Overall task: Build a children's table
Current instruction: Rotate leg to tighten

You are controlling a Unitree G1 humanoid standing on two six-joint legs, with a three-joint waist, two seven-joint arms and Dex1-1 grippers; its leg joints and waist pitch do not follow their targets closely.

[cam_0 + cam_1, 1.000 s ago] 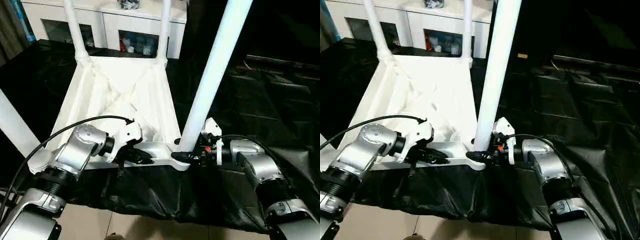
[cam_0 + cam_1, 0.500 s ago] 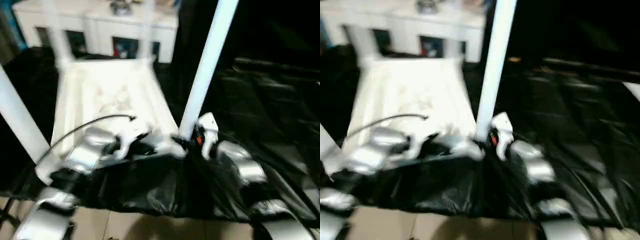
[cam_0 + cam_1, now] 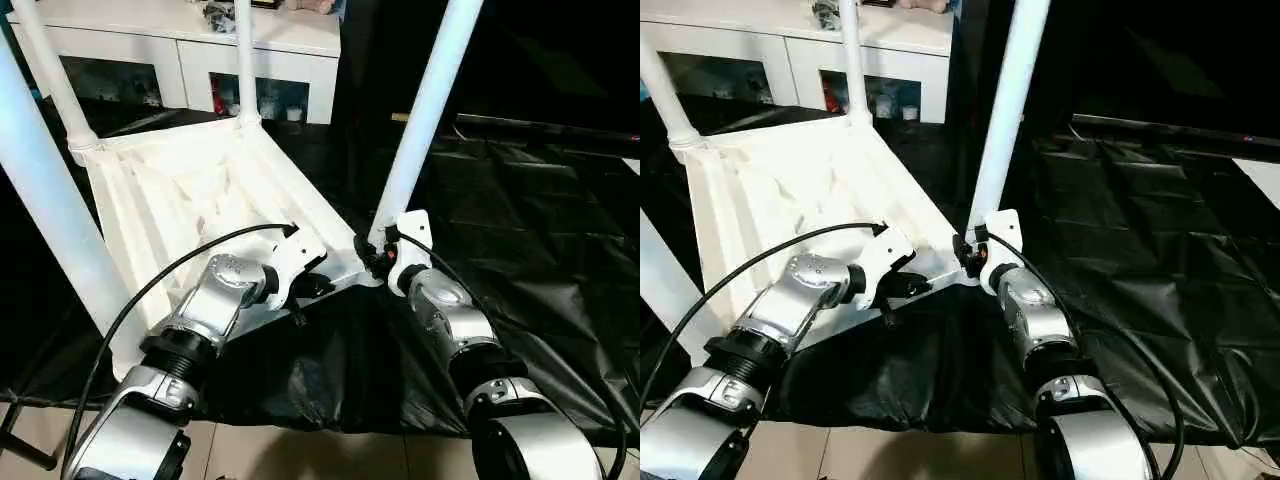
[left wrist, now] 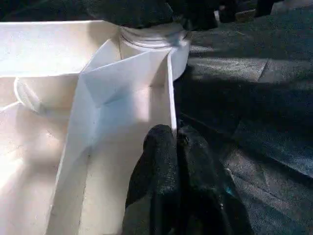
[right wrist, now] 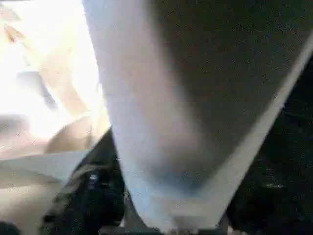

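The children's table (image 3: 190, 190) is lying upside down on a black plastic sheet (image 3: 520, 210) that's covering a work table, ribbed underside facing up, and all four tube legs are sticking up out of the corner sockets. The near left leg (image 3: 50, 190) is looming big at the left edge, the two far legs are standing by the white cabinet (image 3: 180, 45) with glass doors at the back, and the near right leg (image 3: 425, 110) is rising next to the right arm.

The left gripper (image 4: 178, 134) is sitting on the table's near rim (image 4: 170, 88), a little way along from the near right corner socket (image 4: 154, 41). In the left wrist view its two black fingers (image 4: 156, 166) are pressing together with the thin edge wall of the table top pinched between them, so the jaws are basically clamped on that rim.

The right gripper (image 3: 378, 252) is down at the base of the near right leg, right where the tube is entering its socket. In the right wrist view a black finger (image 5: 95, 196) is sitting against the side of the tube, so it's touching the leg, but I honestly can't tell how far apart those jaws are.
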